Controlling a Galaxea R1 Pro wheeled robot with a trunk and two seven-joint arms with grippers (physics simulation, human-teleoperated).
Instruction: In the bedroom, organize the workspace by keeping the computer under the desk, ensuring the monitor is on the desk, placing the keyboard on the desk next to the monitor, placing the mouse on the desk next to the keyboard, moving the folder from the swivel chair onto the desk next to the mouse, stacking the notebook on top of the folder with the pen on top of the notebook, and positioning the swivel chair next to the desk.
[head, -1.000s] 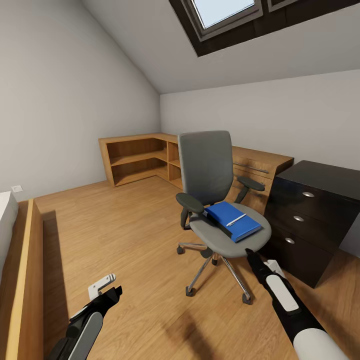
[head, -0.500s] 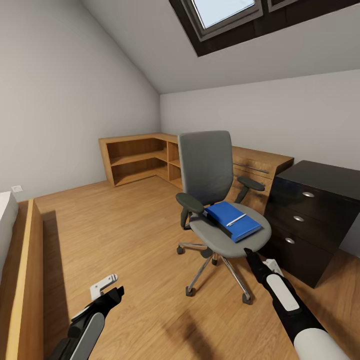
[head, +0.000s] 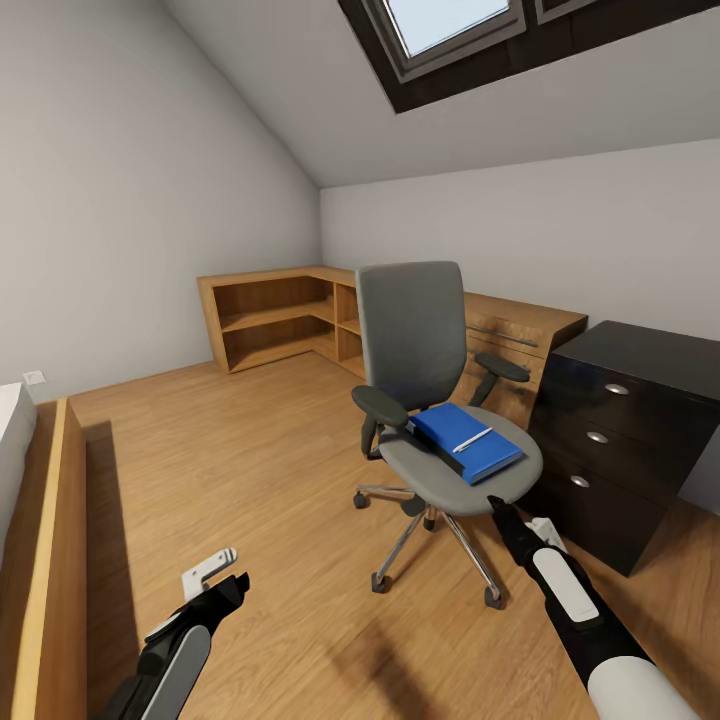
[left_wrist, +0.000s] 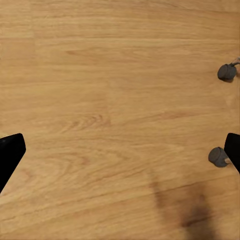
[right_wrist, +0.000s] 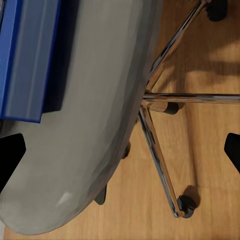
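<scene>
Attic bedroom, pale sloped walls, light wood plank floor (head: 250, 470) with visible grain. Swivel chair (head: 425, 380) mid-room: grey upholstered seat and tall back, black armrests, chrome five-star base on dark castors. Flat bright blue folder (head: 470, 445) lies on the seat, thin silvery-white pen (head: 472, 439) on top of it; a dark flat edge under the folder's near side, cannot tell what. Glossy black drawer unit (head: 610, 440) with round silver knobs stands just right of the chair; light-wood corner shelving (head: 290, 320) behind. Right gripper (head: 497, 512) sits just off the seat's front edge, fingers wide apart, holding nothing, over seat rim and chrome spokes. Left gripper (head: 225, 575) low over bare floor, fingers apart, empty.
</scene>
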